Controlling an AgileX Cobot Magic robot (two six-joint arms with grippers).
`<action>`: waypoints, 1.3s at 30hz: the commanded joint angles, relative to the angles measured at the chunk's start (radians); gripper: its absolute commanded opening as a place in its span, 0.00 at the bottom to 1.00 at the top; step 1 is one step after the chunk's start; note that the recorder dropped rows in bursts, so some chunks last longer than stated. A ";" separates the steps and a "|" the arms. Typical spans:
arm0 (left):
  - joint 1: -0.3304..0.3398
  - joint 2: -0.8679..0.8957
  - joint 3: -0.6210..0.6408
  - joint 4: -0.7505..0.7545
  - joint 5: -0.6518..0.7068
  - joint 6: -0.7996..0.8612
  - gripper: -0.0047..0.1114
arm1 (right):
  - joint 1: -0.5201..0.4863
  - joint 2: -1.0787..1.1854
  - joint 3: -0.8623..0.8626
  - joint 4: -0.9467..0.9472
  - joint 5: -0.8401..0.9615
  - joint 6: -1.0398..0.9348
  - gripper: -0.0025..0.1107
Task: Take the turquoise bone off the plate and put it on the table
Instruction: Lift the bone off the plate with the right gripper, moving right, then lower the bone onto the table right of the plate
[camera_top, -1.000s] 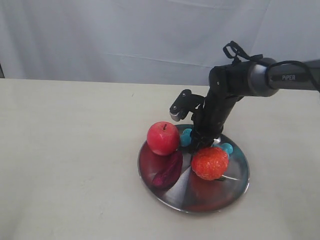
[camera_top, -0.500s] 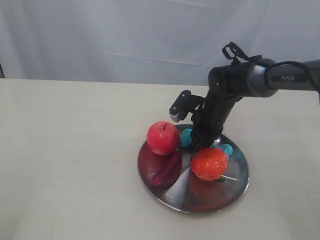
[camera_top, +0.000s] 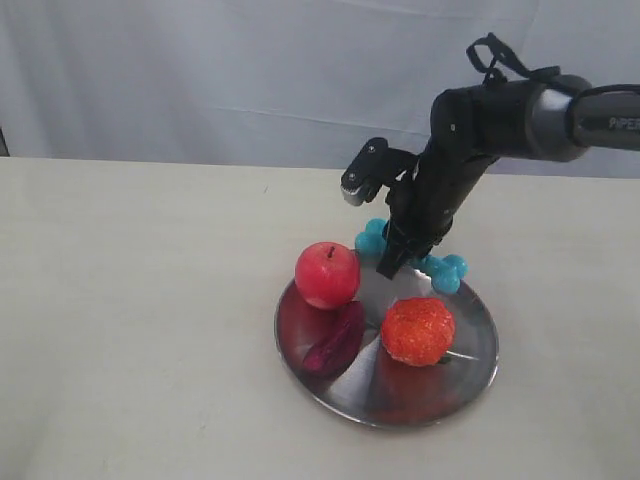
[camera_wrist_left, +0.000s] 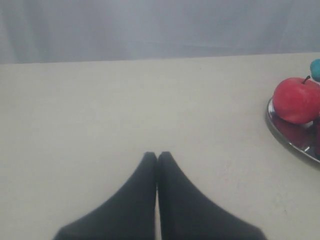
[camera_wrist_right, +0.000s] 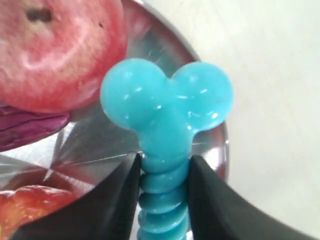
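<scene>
The turquoise bone (camera_top: 441, 270) hangs in the air just above the far rim of the steel plate (camera_top: 470, 375), its ribbed shaft clamped between the black fingers of my right gripper (camera_top: 403, 255). The right wrist view shows the bone (camera_wrist_right: 167, 107) close up, knobs outward, with my right gripper (camera_wrist_right: 164, 167) shut on the shaft over the plate's rim (camera_wrist_right: 222, 142). My left gripper (camera_wrist_left: 157, 156) is shut on nothing, high over the beige table (camera_wrist_left: 125, 110), well to the left of the plate (camera_wrist_left: 290, 141).
On the plate sit a red apple (camera_top: 326, 275), a dark purple piece (camera_top: 337, 340) and a bumpy orange-red fruit (camera_top: 418, 330). A white curtain (camera_top: 250, 70) backs the table. Bare tabletop (camera_top: 130, 300) lies left of the plate.
My right gripper has risen and shifted back and a little right, lifting the turquoise bone off the plate. The fruits and the plate stayed put.
</scene>
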 joint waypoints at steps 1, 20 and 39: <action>-0.003 -0.001 0.003 0.000 -0.001 -0.001 0.04 | 0.001 -0.069 -0.001 -0.001 0.016 0.009 0.02; -0.003 -0.001 0.003 0.000 -0.001 -0.001 0.04 | -0.117 -0.286 -0.001 -0.101 0.324 0.469 0.02; -0.003 -0.001 0.003 0.000 -0.001 -0.001 0.04 | -0.300 -0.372 0.413 -0.081 0.068 0.773 0.02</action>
